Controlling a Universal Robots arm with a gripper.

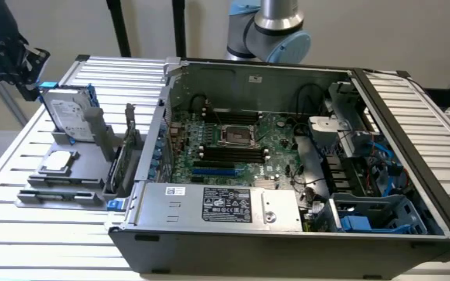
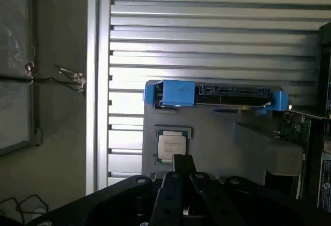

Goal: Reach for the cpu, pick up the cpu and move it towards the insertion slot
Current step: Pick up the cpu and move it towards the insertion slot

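Jaws clenched, empty, hovering nr cpu [image 2: 171, 147] on grey holder [image 2: 222, 151]; insertion slot [image 1: 238, 135] well apart

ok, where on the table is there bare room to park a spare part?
Bare slats of the table in front of the grey holder, at the exterior view's lower left, and a strip beside the case at the exterior view's right. Crowded: the holder, carrying the cpu and hard drive, and the case interior.
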